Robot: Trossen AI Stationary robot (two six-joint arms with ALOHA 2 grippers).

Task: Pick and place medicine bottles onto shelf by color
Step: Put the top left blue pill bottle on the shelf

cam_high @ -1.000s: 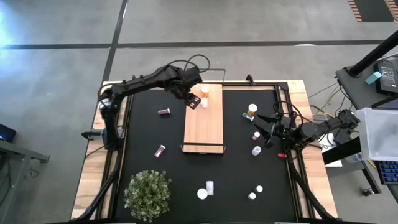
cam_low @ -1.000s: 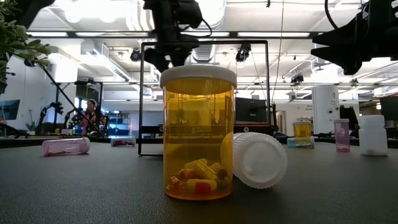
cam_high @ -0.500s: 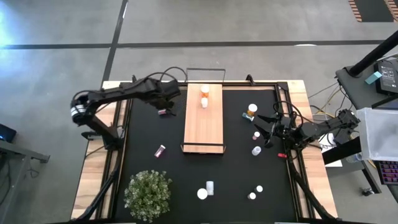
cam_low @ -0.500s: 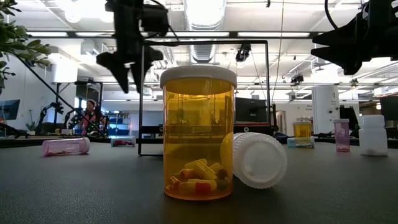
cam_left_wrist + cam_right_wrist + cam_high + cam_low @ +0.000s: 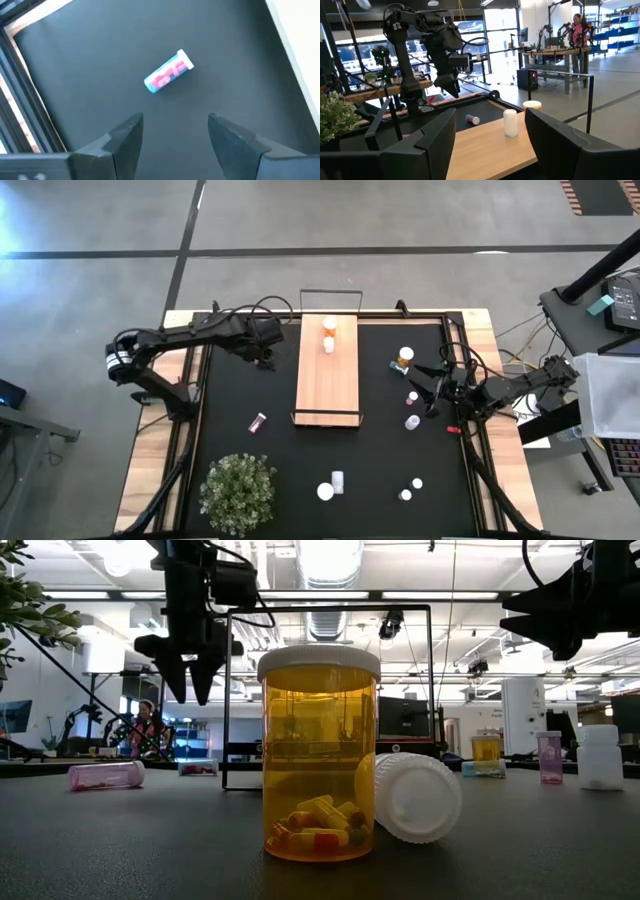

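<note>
A black mat covers the table, with light wood showing along its edges, and the room around it has a grey concrete floor. In the low view, ceiling lights and workbenches fill the background, and a person sits far off. A potted plant stands at the mat's near left corner.

The left arm reaches in from the left edge, and its gripper hangs above the mat just left of the shelf, fingers pointing down, released and empty. Right under it lies a blue bottle on its side, its long axis nearly parallel to the mat's far edge, white cap toward the shelf. The right gripper waits over the mat's right side, jaws apart, holding nothing.

The shelf's long axis runs front to back. An orange bottle and a white bottle stand upright at its far end. Other bottles are scattered across the mat.
</note>
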